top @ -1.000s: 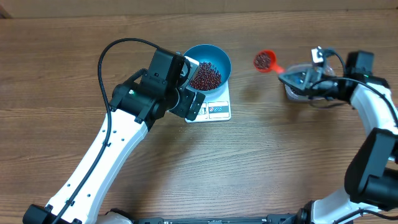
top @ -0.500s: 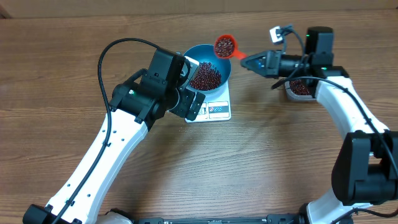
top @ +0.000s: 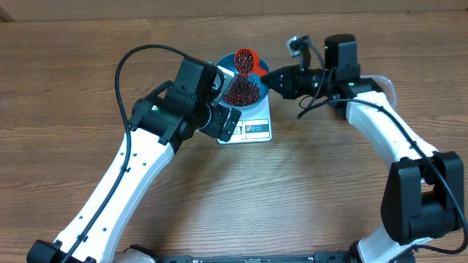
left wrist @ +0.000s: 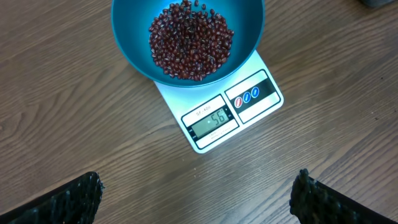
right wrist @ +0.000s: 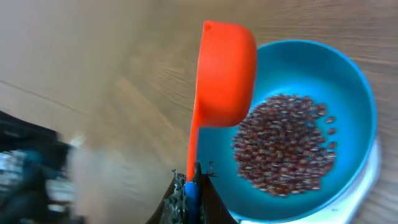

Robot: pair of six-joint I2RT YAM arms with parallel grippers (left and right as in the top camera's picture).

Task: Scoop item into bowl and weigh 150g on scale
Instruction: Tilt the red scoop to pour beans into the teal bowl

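The blue bowl (top: 262, 70) stands on the white scale (top: 257, 128) and holds a heap of dark red-brown beans (top: 241, 92). In the left wrist view the bowl (left wrist: 127, 37), the beans (left wrist: 189, 40) and the scale (left wrist: 224, 118) all show, and the display reads 56. My right gripper (top: 265, 76) is shut on the handle of an orange scoop (top: 244, 60), which carries beans and hangs over the bowl's far rim. From the right wrist I see the scoop's outer side (right wrist: 225, 74) above the bowl (right wrist: 354, 81). My left gripper (left wrist: 198, 186) is open and empty above the table, beside the scale.
A clear plastic tub (top: 385, 86) sits at the right, mostly hidden behind my right arm. My left arm slants from the bottom left up to the scale, and its wrist overhangs the bowl's left edge. Bare wood lies all round.
My right arm has swung left from the tub, carrying the loaded scoop to over the bowl. The left arm has not moved.
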